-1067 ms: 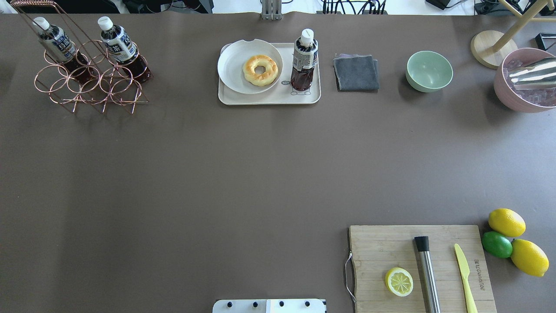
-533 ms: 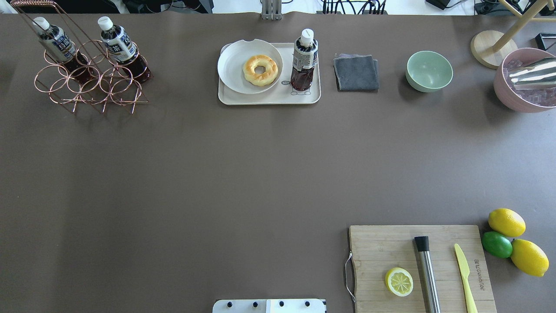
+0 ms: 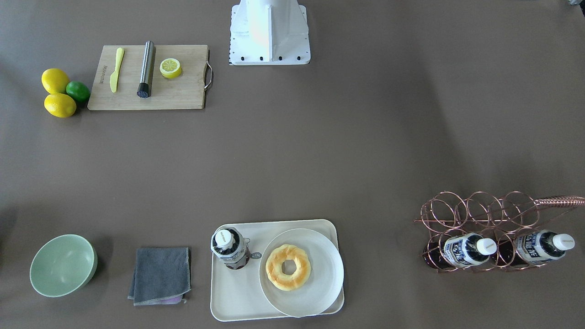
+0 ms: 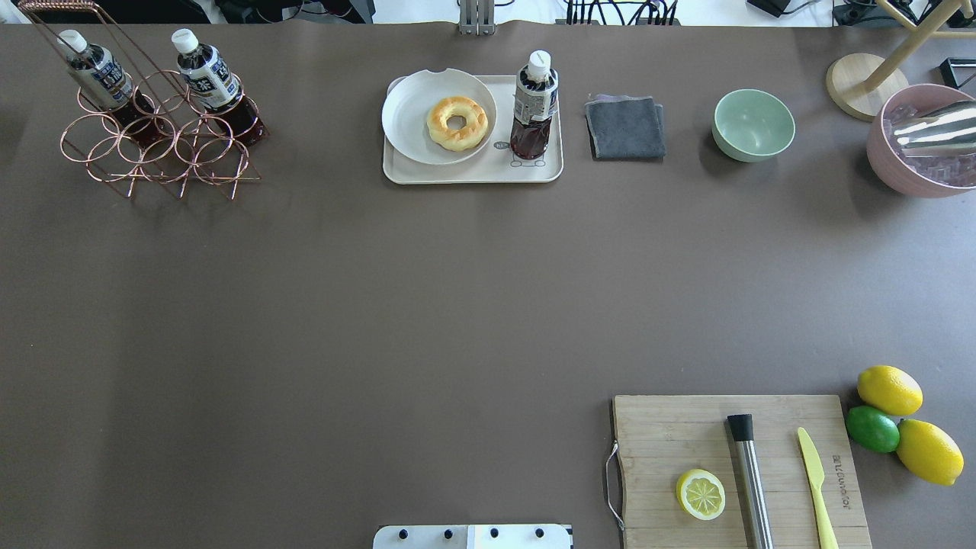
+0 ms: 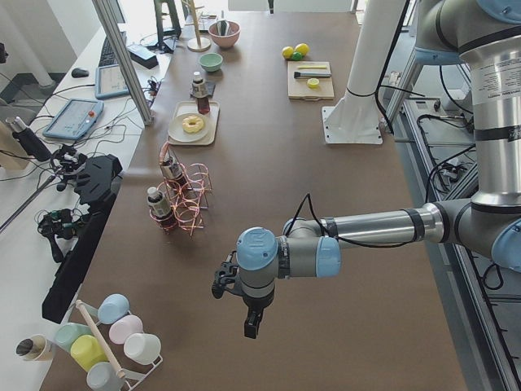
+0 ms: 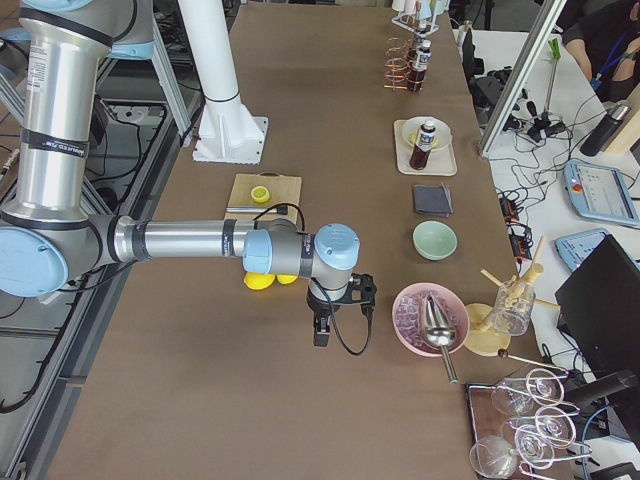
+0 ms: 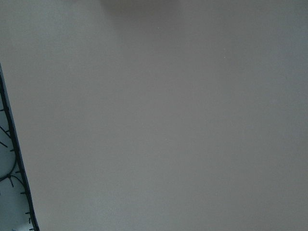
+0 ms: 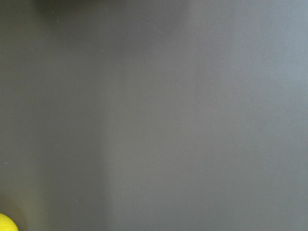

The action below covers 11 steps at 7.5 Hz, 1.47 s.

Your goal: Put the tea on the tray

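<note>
One tea bottle [image 4: 534,107] stands upright on the right end of the cream tray [image 4: 473,172], over its bear drawing; it also shows in the front view [image 3: 230,249] on the tray [image 3: 233,301]. Two more tea bottles [image 4: 99,76] [image 4: 207,76] lean in a copper wire rack [image 4: 160,156] at the far left. Neither gripper shows in the overhead or front views. The left gripper [image 5: 252,326] hangs over bare table well away from the rack. The right gripper [image 6: 320,335] hangs over bare table near the lemons. I cannot tell whether either is open or shut.
A round white plate [image 4: 412,133] with a donut [image 4: 457,123] fills the tray's left part. A grey cloth [image 4: 625,127], green bowl [image 4: 753,124] and pink bowl [image 4: 919,141] lie to its right. A cutting board [image 4: 686,427] and lemons [image 4: 889,390] sit at the near right.
</note>
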Each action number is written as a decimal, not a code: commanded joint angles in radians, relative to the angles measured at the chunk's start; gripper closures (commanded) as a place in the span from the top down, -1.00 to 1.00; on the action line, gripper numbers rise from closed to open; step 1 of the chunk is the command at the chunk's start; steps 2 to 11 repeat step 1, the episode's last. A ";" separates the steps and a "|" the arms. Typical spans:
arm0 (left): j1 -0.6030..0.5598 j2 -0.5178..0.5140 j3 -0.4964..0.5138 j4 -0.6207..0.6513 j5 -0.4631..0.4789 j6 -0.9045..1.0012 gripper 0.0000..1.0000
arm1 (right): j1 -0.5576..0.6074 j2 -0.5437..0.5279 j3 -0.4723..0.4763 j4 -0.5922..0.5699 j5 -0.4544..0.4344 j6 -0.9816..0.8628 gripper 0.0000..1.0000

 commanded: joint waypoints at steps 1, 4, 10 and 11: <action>0.000 -0.001 0.001 -0.003 -0.001 0.001 1.00 | 0.000 -0.002 0.000 0.000 0.002 -0.001 1.00; 0.000 -0.001 0.001 -0.003 -0.001 0.001 1.00 | 0.000 -0.002 0.000 0.000 0.002 -0.001 1.00; 0.000 -0.001 0.001 -0.003 -0.001 0.001 1.00 | 0.000 -0.002 0.000 0.000 0.002 -0.001 1.00; 0.000 -0.001 0.001 -0.003 -0.001 0.001 1.00 | 0.000 -0.002 0.000 0.000 0.002 -0.001 1.00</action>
